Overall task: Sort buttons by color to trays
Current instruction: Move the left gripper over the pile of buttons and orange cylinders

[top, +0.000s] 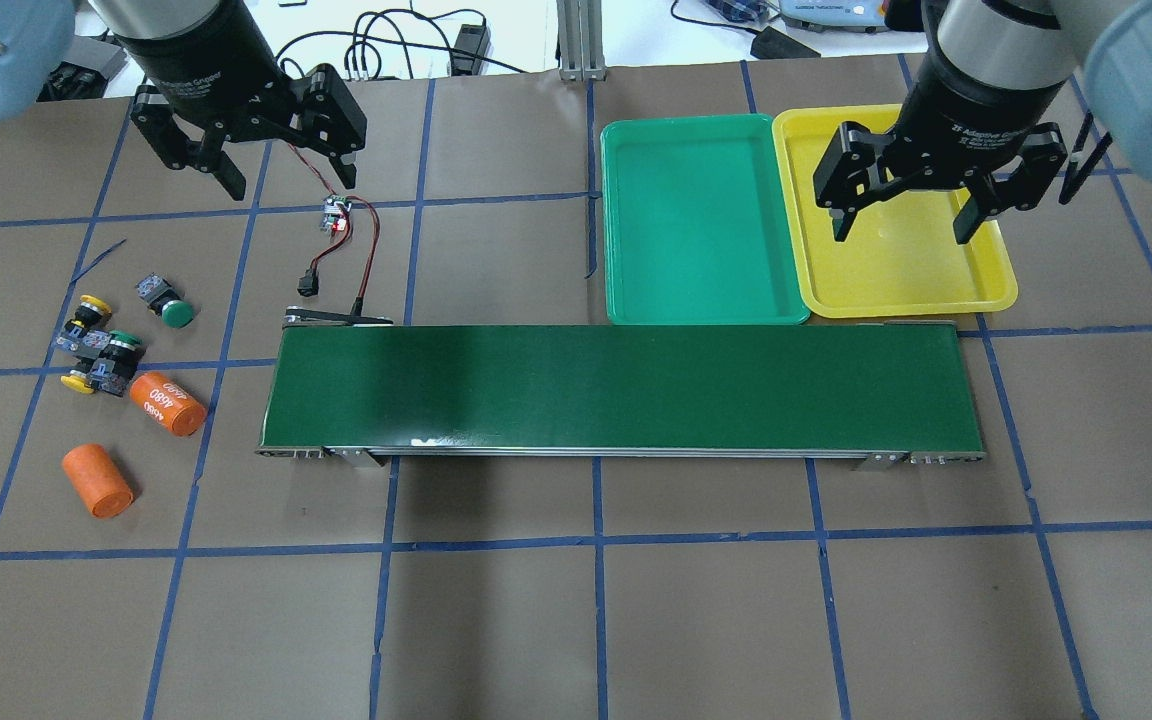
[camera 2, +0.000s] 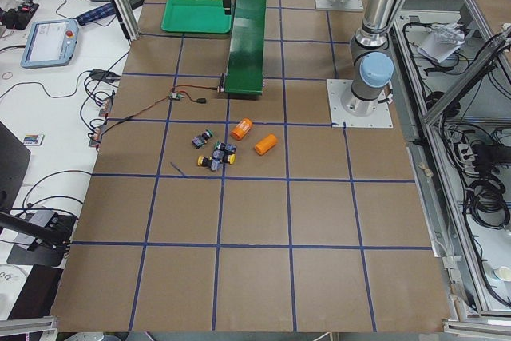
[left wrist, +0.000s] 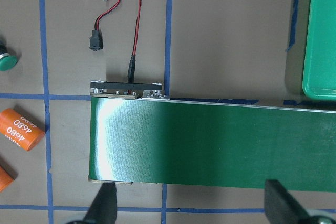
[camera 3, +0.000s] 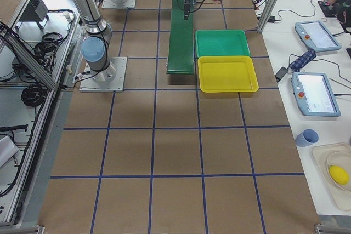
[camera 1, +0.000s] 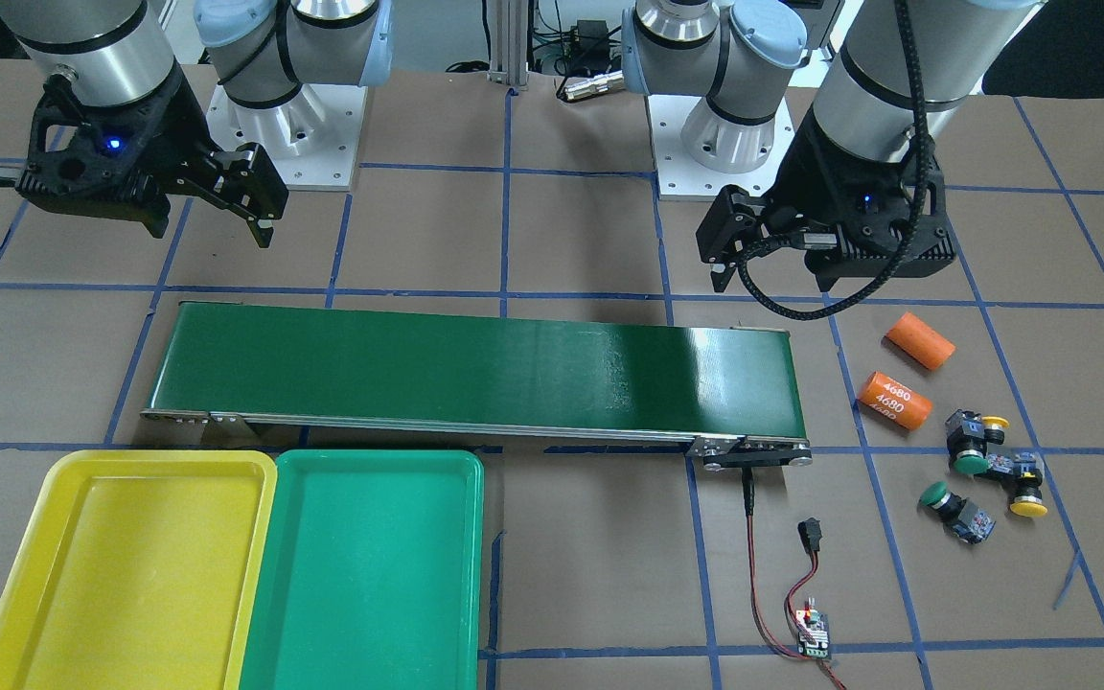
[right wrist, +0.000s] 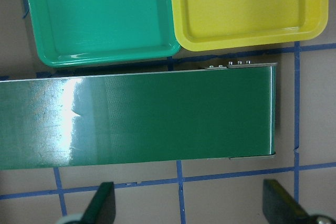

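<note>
Four buttons lie left of the belt in the overhead view: a lone green one [top: 176, 314] and a tight cluster of a yellow [top: 94, 303], a green [top: 126, 342] and a yellow [top: 78, 382]. The green tray [top: 701, 300] and the yellow tray [top: 996, 285] stand side by side beyond the belt's right half, both empty. My left gripper [top: 289, 185] is open and empty, high above the belt's left end. My right gripper [top: 901, 235] is open and empty, high over the belt's right end. The lone green button shows at the left wrist view's edge [left wrist: 5, 61].
A long dark-green conveyor belt [top: 626, 390] runs across the middle. Two orange cylinders, one marked 4680 [top: 168, 403] and one plain [top: 98, 480], lie beside the buttons. A small controller board [top: 338, 215] with red and black wires lies beyond the belt's left end.
</note>
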### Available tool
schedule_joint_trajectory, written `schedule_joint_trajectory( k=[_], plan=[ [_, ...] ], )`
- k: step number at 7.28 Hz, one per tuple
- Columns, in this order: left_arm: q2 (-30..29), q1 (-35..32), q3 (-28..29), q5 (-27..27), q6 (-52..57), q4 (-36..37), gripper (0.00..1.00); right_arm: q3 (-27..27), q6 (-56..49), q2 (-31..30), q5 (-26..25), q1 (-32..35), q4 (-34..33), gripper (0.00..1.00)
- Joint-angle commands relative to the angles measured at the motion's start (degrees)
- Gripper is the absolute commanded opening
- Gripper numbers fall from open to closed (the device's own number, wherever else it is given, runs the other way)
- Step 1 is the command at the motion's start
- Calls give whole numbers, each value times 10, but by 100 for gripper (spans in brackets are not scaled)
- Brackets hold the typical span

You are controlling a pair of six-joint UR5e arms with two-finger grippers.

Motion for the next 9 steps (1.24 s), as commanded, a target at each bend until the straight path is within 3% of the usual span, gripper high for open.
schedule_joint_trajectory(
  k=[1,6,9],
  plan=[
    [7,-3,0,0,-1,-8,100,-1,0,0,1,0,0,100],
    [-25,3,0,-1,9,7,100,-5,0,-3,0,-4,24,100],
    [-74,43,-15,-1,59,42,100,-13,1,-1,0,-7,42,100]
  ],
)
